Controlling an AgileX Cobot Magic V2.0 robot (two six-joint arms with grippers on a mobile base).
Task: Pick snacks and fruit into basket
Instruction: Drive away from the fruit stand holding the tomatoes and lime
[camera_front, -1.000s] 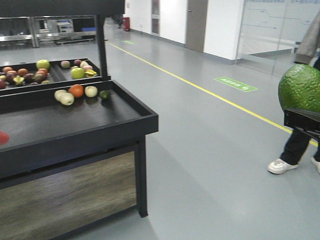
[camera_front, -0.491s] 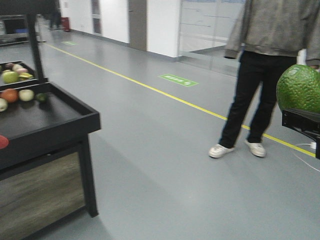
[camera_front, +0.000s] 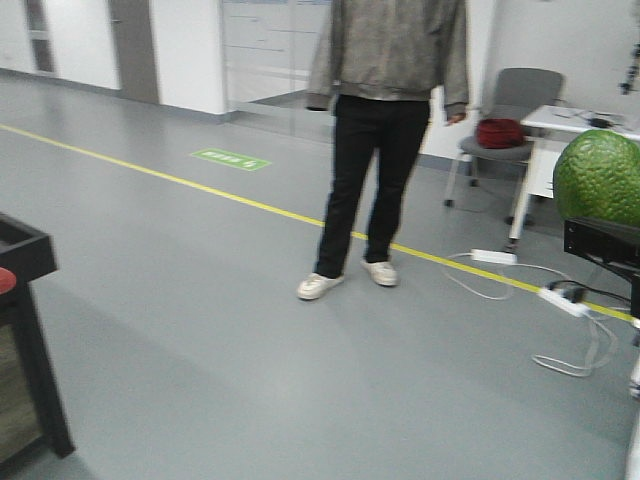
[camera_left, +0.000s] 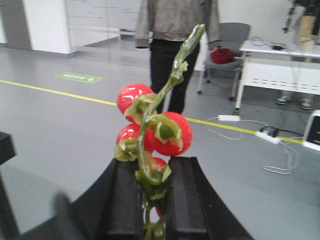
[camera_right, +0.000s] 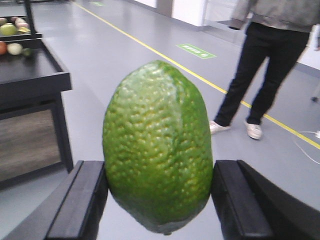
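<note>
The fruit (camera_right: 157, 145), a dark green oval with pebbly skin, stands upright between the two black fingers of my right gripper (camera_right: 157, 200), which is shut on its sides. From the front view the fruit (camera_front: 598, 178) shows at the right edge above the gripper body. My left gripper (camera_left: 150, 172) is shut on the green vine of a bunch of red cherry tomatoes (camera_left: 170, 132) that sticks up above the fingers. The snacks and the basket are out of view.
A person (camera_front: 385, 130) stands ahead on the grey floor by a yellow line. A power strip and cables (camera_front: 560, 298) lie to the right, near a chair (camera_front: 505, 120) and a white table (camera_front: 590, 118). The black fruit stand (camera_right: 30, 65) is on my left.
The front view has swung right: the black fruit stand has slid almost off the left edge and the person now stands in the middle. Both grippers keep their holds.
</note>
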